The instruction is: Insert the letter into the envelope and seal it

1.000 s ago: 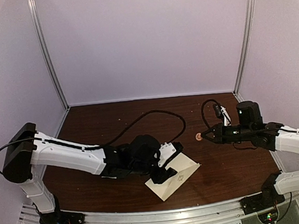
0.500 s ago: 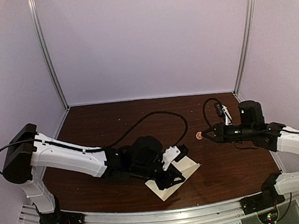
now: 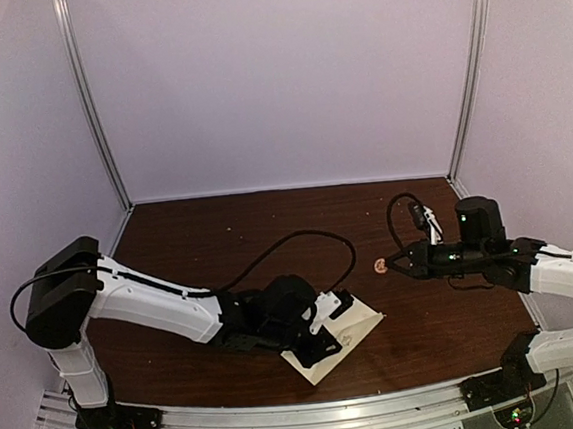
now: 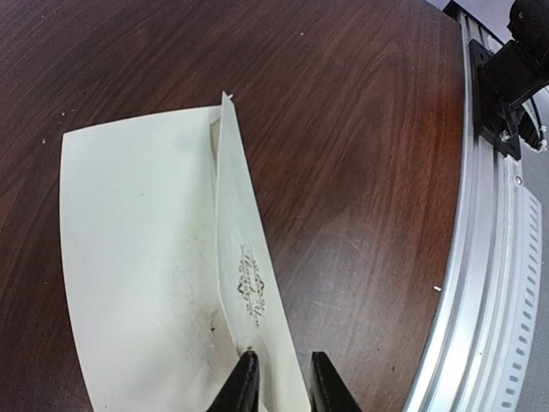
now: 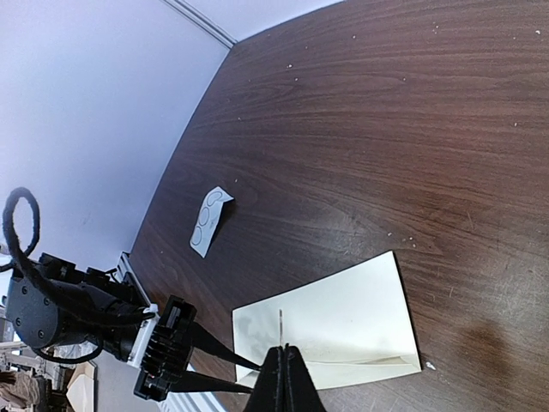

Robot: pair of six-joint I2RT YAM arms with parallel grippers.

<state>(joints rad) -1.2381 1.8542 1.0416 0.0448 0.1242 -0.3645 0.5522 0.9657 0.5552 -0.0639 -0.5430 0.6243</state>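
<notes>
Your cream paper envelope [image 3: 355, 331] lies flat on the dark brown, wood-grained table [image 3: 218, 231], close to the near edge and about midway between the two bases, turned on a diagonal; its paper is matt and smooth, with a few faint grey smudges in the left wrist view; the long flap stands up a little off the body along its fold, and a small dark diamond-shaped ornament [image 4: 251, 287] is printed on it; your left arm [image 3: 154, 301], white shell with black joints, is stretched low and far across the table, its wrist bent down over the envelope's near corner; the left gripper [image 4: 283, 356] has its slim black fingers parted by a narrow gap, tips down at the envelope, with a strip of the flap showing between them; I cannot tell whether they press on the paper; beside that corner runs the ribbed aluminium rail [image 4: 480, 257] of the table edge; your right arm [image 3: 563, 276] reaches in from the right, forearm nearly level, held above the table and well apart from the envelope; the right gripper [image 5: 283, 352] has its fingers pressed together on a small round pinkish-brown disc [image 3: 380, 263], which in the wrist view is only a thin sliver seen edge-on at the tips; a small white card with round stickers [image 5: 208, 221] lies curled on the wood, well apart from the envelope.
</notes>
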